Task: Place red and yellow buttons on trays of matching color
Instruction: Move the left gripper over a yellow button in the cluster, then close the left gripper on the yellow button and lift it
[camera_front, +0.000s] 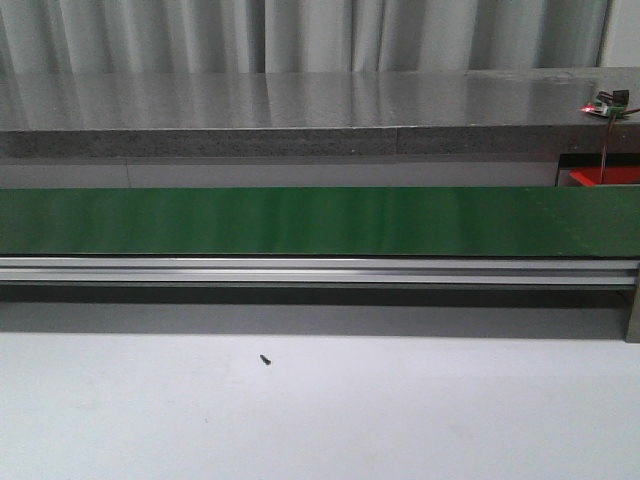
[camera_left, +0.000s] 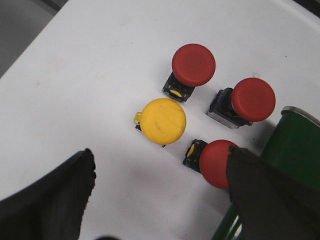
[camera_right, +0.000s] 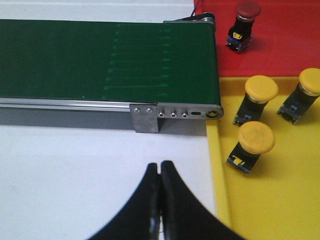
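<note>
Left gripper (camera_left: 160, 200) hangs over the white table (camera_left: 90, 80) with its 2 dark fingers (camera_left: 55, 200) spread wide apart and nothing between them. Below it, 4 buttons sit loose on the table: a yellow button (camera_left: 162, 121) near the middle, a red button (camera_left: 193, 65) beyond it, a second red button (camera_left: 252, 99) beside that one, and a third red button (camera_left: 216, 162) partly covered by the other finger. All 4 are close together yet apart, each lying tilted on its dark base. The end of the green belt (camera_left: 295, 145) rises just beside the third red button.

Right gripper (camera_right: 160, 210) has its 2 black fingers pressed together, holding nothing, above bare white table close to the yellow tray (camera_right: 260, 210). In that tray lie 3 yellow buttons: one nearest the gripper (camera_right: 255, 138), one further along (camera_right: 261, 88), and one at the picture's edge (camera_right: 311, 82), none touching. The red tray (camera_right: 280, 45) adjoins the yellow tray and holds 1 red button (camera_right: 247, 10) near the belt's end roller.

From the front, the long green belt (camera_front: 300, 222) crosses the whole width on its aluminium rail (camera_front: 300, 270), a corner of the red tray (camera_front: 605, 177) shows at the far right, and a small dark speck (camera_front: 265, 359) lies on the table.
</note>
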